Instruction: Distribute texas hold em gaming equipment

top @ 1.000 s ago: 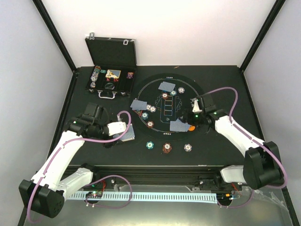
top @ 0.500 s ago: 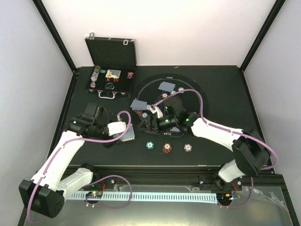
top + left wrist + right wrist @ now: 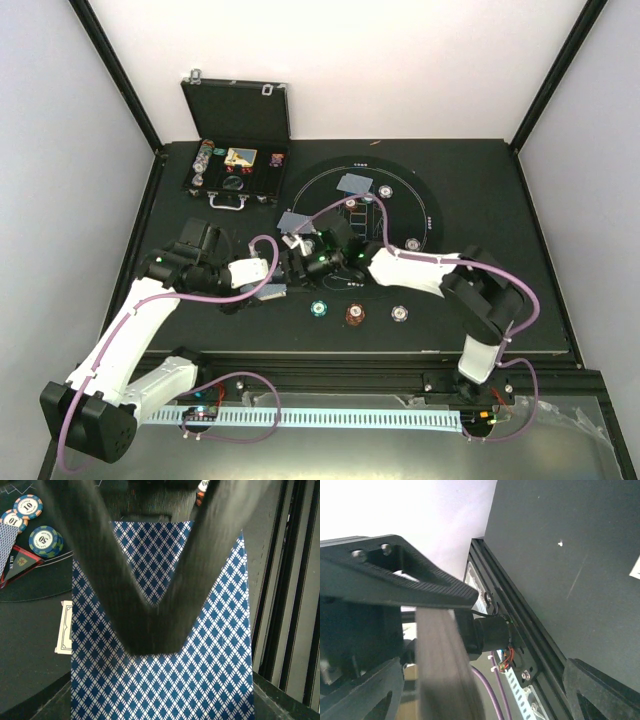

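My left gripper (image 3: 266, 280) is shut on a deck of blue-backed playing cards (image 3: 273, 292) at the mat's left edge; the deck (image 3: 160, 680) fills the left wrist view. My right gripper (image 3: 297, 262) reaches across the mat right up to that deck with its jaws wide open. A blurred black V-shaped shape (image 3: 150, 605) lies over the cards. Pairs of cards (image 3: 352, 183) (image 3: 292, 221) lie face down on the mat. Chips (image 3: 319, 307) (image 3: 354, 314) (image 3: 400, 313) sit in front of it. A red triangle marker (image 3: 20, 565) lies beside teal chips (image 3: 45, 539).
The black hinged case (image 3: 237, 165) stands open at the back left with chips inside. The round black mat (image 3: 425, 205) has more chips (image 3: 385, 190) (image 3: 413, 244) on it. The right wrist view shows the table's front rail (image 3: 520, 630), cables and a blurred grey strip (image 3: 445, 670).
My right arm has swung from the mat's right side across to the left, up to the deck, and its jaws have opened wide. The left arm has stayed still.
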Motion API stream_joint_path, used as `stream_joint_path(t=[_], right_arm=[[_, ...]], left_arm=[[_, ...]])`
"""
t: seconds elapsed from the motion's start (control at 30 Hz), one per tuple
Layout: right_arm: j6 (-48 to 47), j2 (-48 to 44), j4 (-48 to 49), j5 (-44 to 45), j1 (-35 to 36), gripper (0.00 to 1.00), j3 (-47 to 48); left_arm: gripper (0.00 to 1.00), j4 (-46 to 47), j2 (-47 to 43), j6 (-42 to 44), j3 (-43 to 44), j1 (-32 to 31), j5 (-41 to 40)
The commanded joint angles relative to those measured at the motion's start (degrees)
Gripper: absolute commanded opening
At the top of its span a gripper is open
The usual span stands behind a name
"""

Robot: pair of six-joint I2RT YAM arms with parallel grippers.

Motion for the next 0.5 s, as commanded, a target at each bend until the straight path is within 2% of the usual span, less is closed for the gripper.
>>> stream_joint_path(t=[0.0, 0.27, 0.47], right_arm=[[3.2, 4.5, 5.2, -3.5, 2.0, 0.89, 3.5], [4.7, 8.6, 6.5, -4.2, 1.7, 0.79, 4.6], [6.5, 7.2, 10.5, -4.4, -2.2, 0.75, -0.5]], left_arm=[[0.01, -0.4, -1.0, -0.3, 2.8, -0.2, 0.6], [0.01, -0.8, -1.6, -0.3, 3.1, -0.2, 0.4], [0.02, -1.1, -2.2, -0.3, 3.4, -0.2, 0.4]])
